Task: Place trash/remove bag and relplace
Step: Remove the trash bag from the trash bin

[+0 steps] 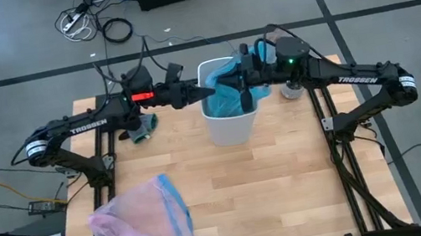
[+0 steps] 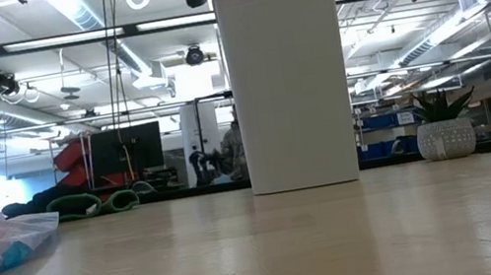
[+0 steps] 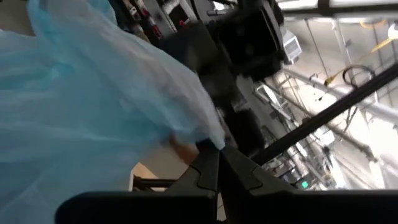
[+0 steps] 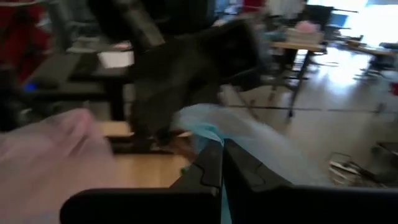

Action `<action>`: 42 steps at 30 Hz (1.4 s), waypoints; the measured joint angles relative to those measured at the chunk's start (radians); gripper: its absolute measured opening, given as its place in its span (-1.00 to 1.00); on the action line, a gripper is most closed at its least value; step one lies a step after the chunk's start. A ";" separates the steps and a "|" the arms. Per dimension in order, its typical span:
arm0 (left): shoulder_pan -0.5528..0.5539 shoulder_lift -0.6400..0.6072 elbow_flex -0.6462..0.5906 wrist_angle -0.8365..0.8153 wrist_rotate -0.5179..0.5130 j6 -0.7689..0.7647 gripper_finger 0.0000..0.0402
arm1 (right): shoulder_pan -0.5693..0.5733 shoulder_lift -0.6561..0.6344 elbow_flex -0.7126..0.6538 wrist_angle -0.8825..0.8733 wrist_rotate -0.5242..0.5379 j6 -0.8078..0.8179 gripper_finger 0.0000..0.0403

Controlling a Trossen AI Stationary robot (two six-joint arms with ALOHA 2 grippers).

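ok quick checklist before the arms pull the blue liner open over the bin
1. Left gripper shut on the bag: ok.
2. Right gripper shut on the bag: ok.
3. Both grippers over the white bin mouth: ok.
4. Bin upright on the table: ok.
5. Pink bag lies apart from the bin: ok.
6. Liner edge around the bin rim: not ok, bunched at the mouth.

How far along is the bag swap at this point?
Done: the pink bag lies on the table's near left corner. In hand: both pincers are shut on the blue bag at the white bin's mouth, left pincer and right pincer on opposite sides. Left: whether it is being seated or lifted out cannot be told.
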 joint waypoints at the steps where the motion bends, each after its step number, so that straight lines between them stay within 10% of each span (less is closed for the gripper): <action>1: -0.001 0.000 0.000 -0.001 0.004 0.019 -0.94 | -0.001 0.000 0.000 0.008 0.022 0.008 -1.00; 12: -0.014 0.000 0.000 0.026 0.032 0.006 -0.94 | -0.004 -0.008 0.000 0.054 0.099 0.077 -1.00; 23: -0.066 -0.001 0.000 0.453 0.129 -0.150 -0.94 | -0.050 -0.011 0.000 0.021 0.132 0.149 -1.00; 42: -0.065 -0.001 0.154 0.395 0.106 -0.065 -0.94 | -0.045 -0.023 0.000 -0.105 0.076 0.156 -0.98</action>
